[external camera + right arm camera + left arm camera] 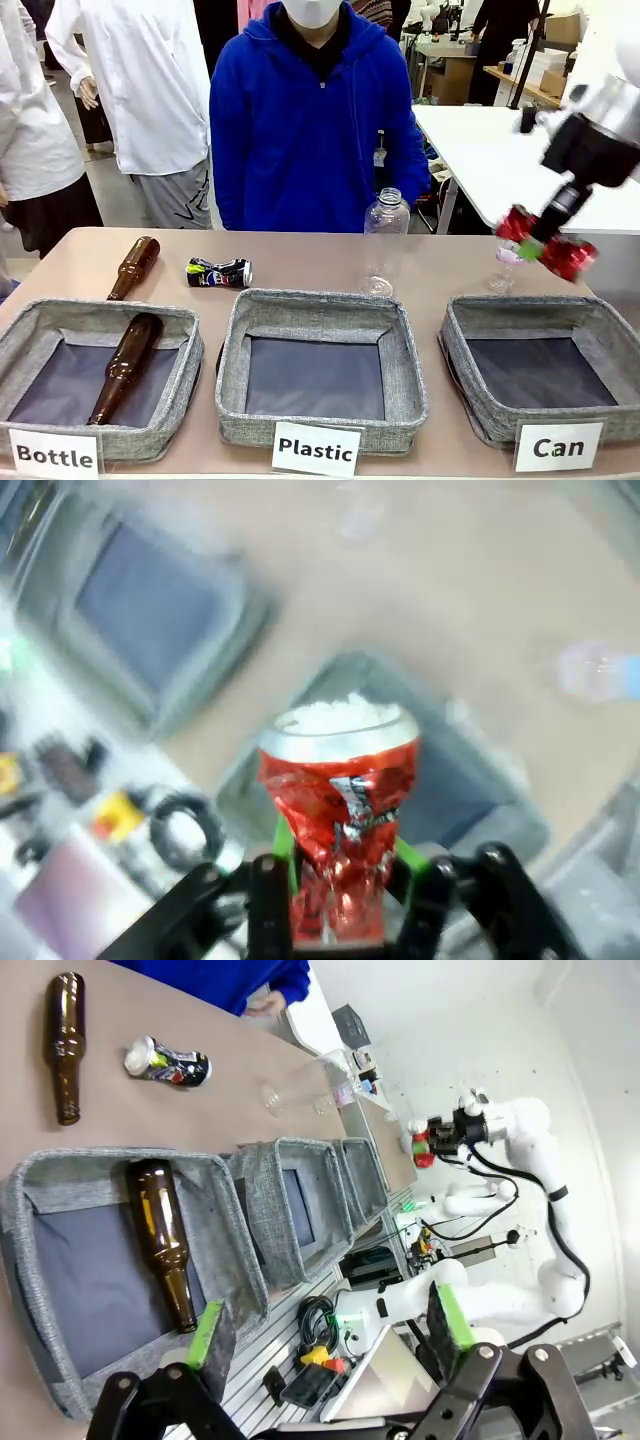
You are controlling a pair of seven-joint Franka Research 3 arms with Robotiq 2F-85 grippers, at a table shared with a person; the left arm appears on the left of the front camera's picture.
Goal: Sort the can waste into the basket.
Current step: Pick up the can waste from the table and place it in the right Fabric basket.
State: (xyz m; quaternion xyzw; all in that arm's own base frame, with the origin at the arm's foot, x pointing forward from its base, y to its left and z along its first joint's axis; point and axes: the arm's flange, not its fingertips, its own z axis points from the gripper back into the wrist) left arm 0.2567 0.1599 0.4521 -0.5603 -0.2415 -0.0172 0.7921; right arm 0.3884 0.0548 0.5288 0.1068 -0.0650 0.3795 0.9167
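Right gripper (533,248) clenched on red can (570,257), up high at far right, roughly over the far rim of the Can basket (490,412). Left gripper (328,1328) released. Risk: dropping from here clips the rim, can bounces onto table (300,255)

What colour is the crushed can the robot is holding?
The can is red with white marks, silver top; best in right wrist view.

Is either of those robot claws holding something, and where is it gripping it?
The right gripper pinches the crushed red metal can by its crumpled middle; the open left gripper holds nothing.
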